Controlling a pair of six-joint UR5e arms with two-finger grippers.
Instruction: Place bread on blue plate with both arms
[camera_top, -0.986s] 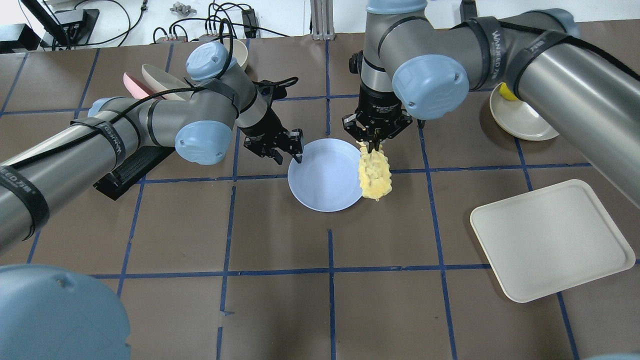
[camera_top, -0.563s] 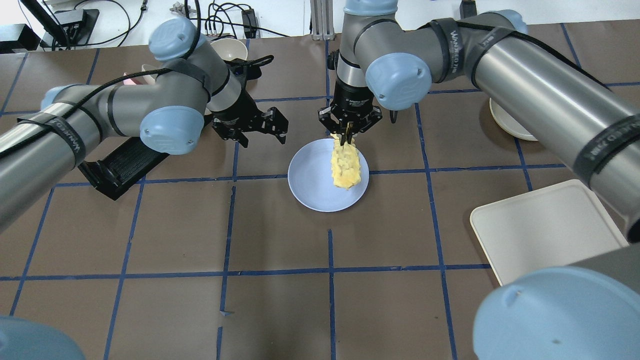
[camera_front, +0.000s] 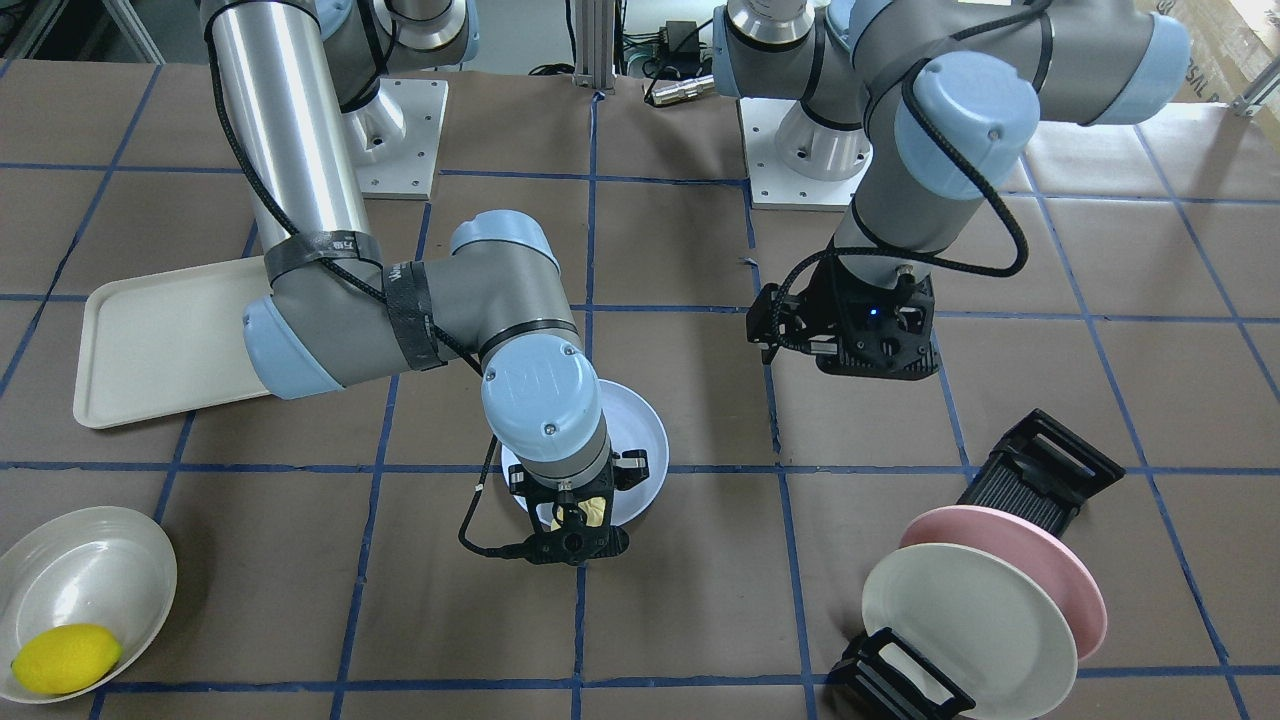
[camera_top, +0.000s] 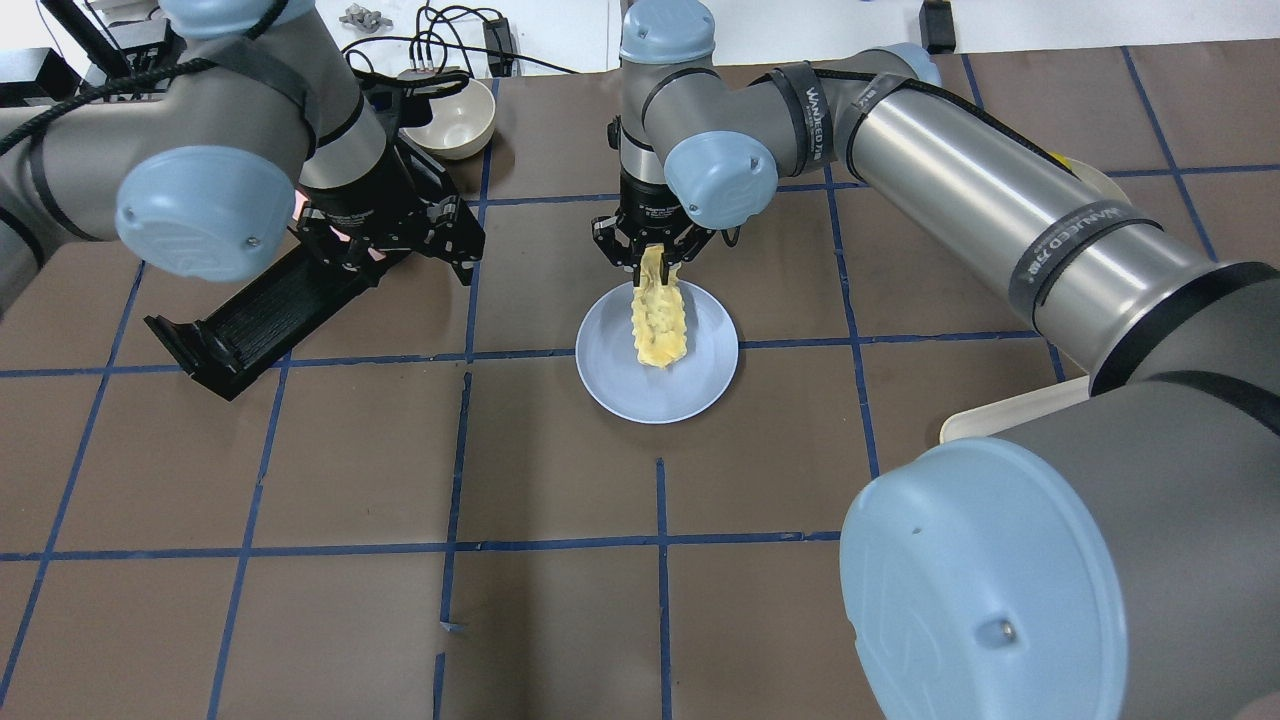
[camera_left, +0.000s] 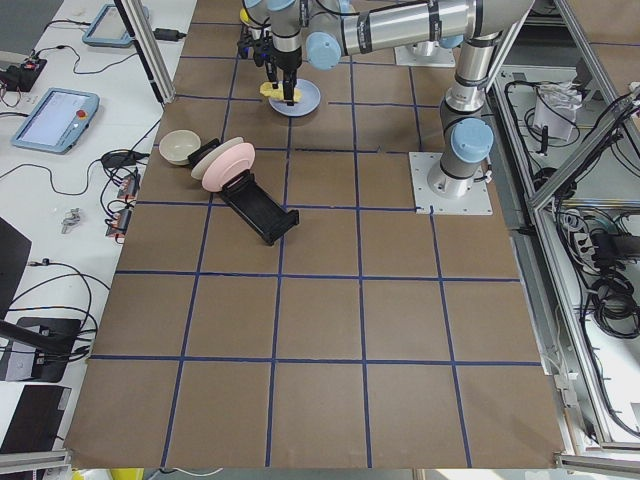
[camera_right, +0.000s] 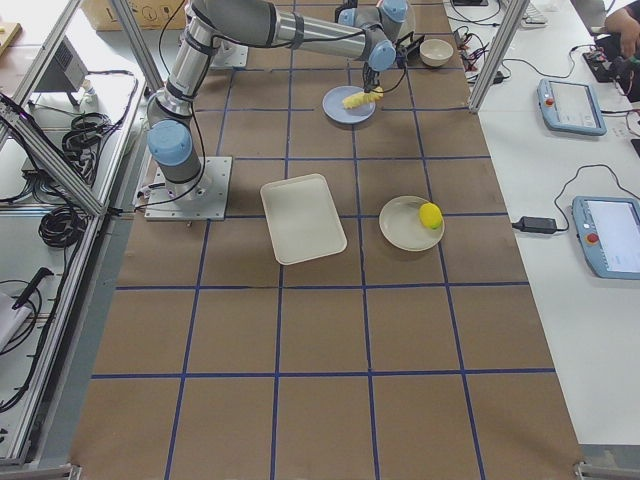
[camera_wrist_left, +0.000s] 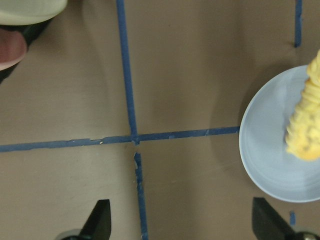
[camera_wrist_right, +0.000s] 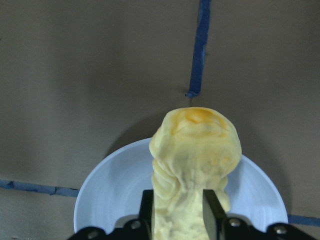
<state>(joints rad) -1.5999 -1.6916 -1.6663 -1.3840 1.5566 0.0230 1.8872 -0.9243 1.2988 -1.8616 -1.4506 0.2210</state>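
The blue plate (camera_top: 610, 370) lies at mid-table. My right gripper (camera_top: 652, 262) is opening at the far end of the pale-yellow bread (camera_top: 660, 320), which hangs lengthwise over the plate's middle. I cannot tell whether its low end touches the plate. In the right wrist view the bread (camera_wrist_right: 195, 160) sits between the fingers (camera_wrist_right: 146, 210) above the plate (camera_wrist_right: 110, 195). My left gripper (camera_top: 410, 250) is open and empty, left of the plate and apart from it. Its wrist view shows the plate (camera_wrist_left: 270, 160) and the bread (camera_wrist_left: 305, 130) at the right edge.
A black dish rack (camera_top: 250, 320) lies under the left arm. It holds a pink plate (camera_front: 1060, 570) and a cream plate (camera_front: 960, 620). A small bowl (camera_top: 455, 115) sits at the back. A cream tray (camera_front: 150, 340) and a bowl (camera_front: 90, 570) with a lemon (camera_front: 65, 658) are on the right arm's side.
My right gripper carried the bread leftward from the plate's right rim to over its middle. My left gripper drew back to the left, away from the plate.
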